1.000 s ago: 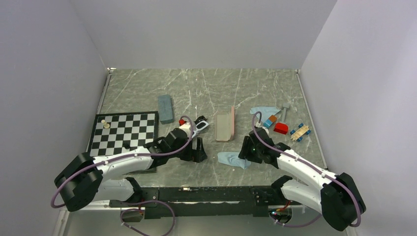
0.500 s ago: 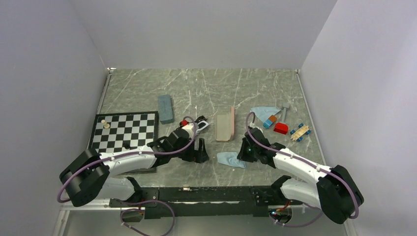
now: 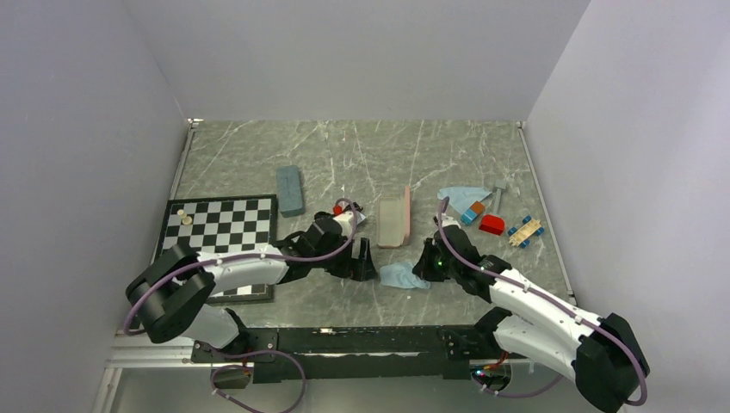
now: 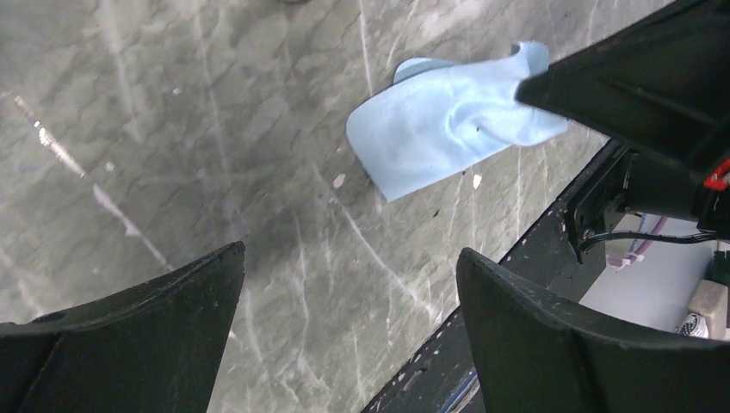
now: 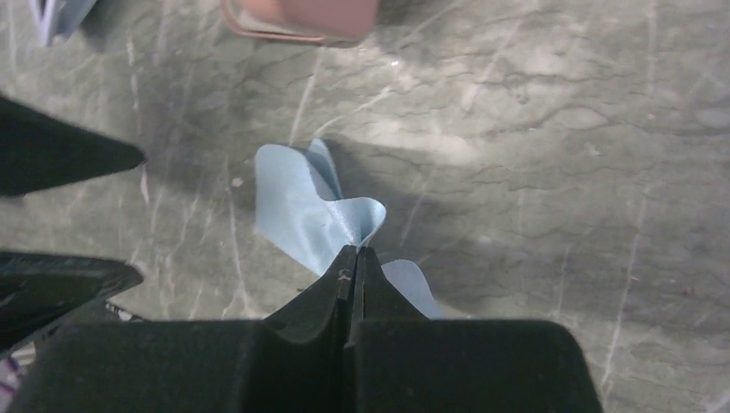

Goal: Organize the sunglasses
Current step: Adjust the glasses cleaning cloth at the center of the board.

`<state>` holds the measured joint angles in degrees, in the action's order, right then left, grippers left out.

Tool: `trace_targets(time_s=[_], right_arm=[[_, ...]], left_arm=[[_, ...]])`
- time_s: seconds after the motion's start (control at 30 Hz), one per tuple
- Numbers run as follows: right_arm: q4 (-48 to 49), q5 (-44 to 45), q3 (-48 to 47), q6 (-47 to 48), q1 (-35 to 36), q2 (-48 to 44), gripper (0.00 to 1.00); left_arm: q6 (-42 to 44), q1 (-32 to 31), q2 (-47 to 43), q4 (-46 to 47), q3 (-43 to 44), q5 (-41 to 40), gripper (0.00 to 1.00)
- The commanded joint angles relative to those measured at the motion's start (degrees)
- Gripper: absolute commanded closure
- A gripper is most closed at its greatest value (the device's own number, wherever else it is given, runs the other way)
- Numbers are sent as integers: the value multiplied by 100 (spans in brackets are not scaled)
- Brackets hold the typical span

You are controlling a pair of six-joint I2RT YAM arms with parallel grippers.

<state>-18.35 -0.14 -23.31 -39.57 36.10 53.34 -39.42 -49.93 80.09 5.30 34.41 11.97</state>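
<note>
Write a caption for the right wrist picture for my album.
Right gripper pinching a fold of the light blue cloth on the marbled table, pink case beyond.

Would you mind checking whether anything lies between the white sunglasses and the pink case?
Nothing visible does. In the right wrist view, the sunglasses lie left of the case with only bare table between them; the cloth in the right gripper sits nearer the arms, off that line.

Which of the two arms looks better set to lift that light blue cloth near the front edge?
Right. The right fingers are pinched shut on a fold of the light blue cloth. The left fingers stand wide open beside it, holding nothing.
</note>
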Motion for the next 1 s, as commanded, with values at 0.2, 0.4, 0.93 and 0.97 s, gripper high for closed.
trace_targets(time_s=[0.2,0.4,0.93,0.97], right_arm=[[113,-1683,-854,615,906,-217,100],[351,-3016,-1389,872,1294,265,100],[-555,20,-1725,14,1473,2089,98],[-806,485,-1728,-139,1445,2142,98]], left_arm=[[347,13,-627,461,-212,360,1],[307,14,-2458,-164,-1108,-317,1],[-641,17,-4989,-1984,-2125,-1366,1],[-595,20,-4806,-1829,-2099,-1316,1]])
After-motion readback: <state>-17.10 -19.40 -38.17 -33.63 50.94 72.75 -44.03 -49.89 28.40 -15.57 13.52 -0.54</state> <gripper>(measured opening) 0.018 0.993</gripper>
